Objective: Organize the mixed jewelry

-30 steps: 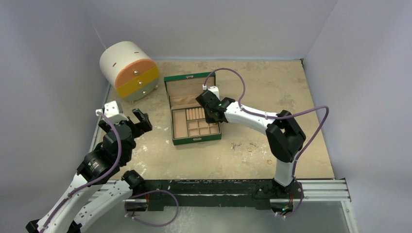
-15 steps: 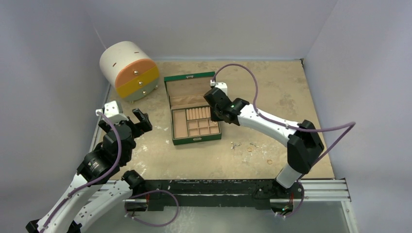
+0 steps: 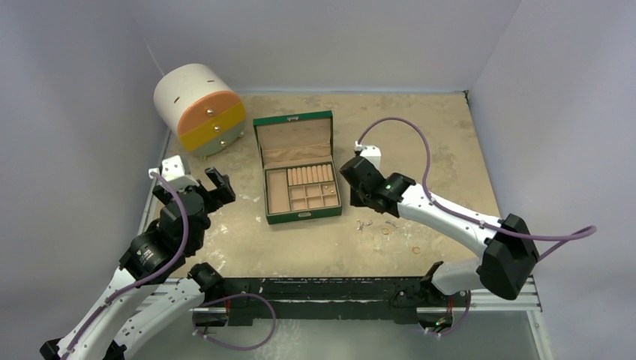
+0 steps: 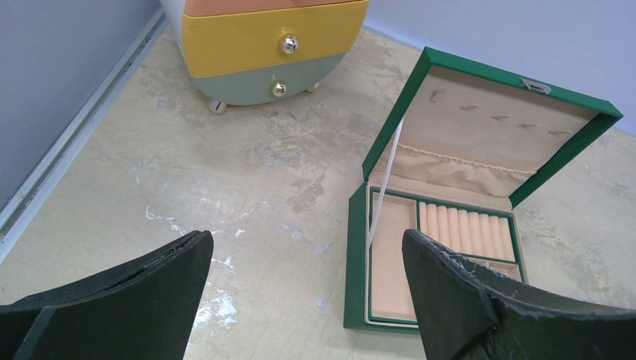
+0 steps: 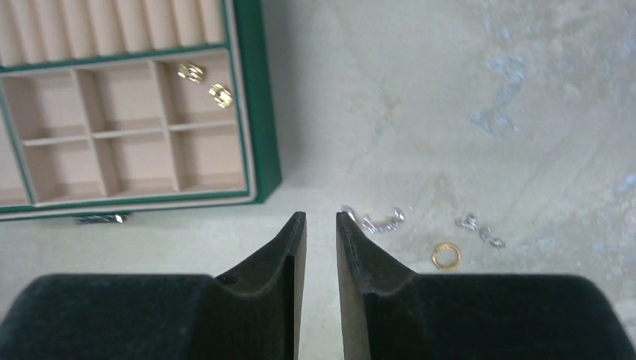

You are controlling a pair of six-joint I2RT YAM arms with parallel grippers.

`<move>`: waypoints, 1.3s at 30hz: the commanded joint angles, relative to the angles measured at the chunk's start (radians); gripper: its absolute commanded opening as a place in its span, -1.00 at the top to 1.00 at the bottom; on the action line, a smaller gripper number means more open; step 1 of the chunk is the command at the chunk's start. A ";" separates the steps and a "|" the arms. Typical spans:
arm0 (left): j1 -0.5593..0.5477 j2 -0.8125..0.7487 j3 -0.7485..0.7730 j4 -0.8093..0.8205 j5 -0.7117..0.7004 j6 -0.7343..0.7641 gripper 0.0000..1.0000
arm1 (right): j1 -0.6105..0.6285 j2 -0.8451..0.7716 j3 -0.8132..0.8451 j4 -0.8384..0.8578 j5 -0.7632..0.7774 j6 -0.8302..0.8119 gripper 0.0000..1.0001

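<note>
The mixed jewelry lies partly loose on the table: silver pieces [image 5: 382,220] [image 5: 480,229] and a gold ring [image 5: 445,256], seen small in the top view as silver pieces [image 3: 364,223] and gold rings [image 3: 385,229] [image 3: 416,250]. Two gold earrings [image 5: 191,72] [image 5: 220,94] rest in a right-hand compartment of the open green jewelry box [image 5: 259,112] [image 3: 300,217]. My right gripper [image 5: 321,216] [image 3: 358,201] hovers just right of the box, its jaws a narrow gap apart with nothing between them; the silver piece is beside its right fingertip. My left gripper [image 4: 307,247] [image 3: 196,186] stands wide open and empty, left of the box [image 4: 356,255].
A round cabinet with orange and yellow drawers [image 3: 199,109] [image 4: 274,37] stands at the back left. The box lid leans open toward the back. Walls close the table on three sides.
My right arm has drawn back from above the box toward the right and near side, and its jaws have parted slightly. The left arm has not moved.
</note>
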 commanded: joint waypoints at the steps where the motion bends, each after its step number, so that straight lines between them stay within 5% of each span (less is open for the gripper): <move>1: 0.002 0.012 0.002 0.037 -0.009 -0.001 -0.96 | -0.007 -0.070 -0.070 -0.064 0.064 0.083 0.51; 18: 0.003 0.029 0.003 0.039 0.001 0.002 -0.95 | -0.053 -0.163 -0.349 -0.186 0.065 0.419 0.31; 39: 0.002 0.024 0.003 0.039 -0.001 0.003 -0.95 | -0.147 -0.123 -0.399 -0.129 0.054 0.625 0.46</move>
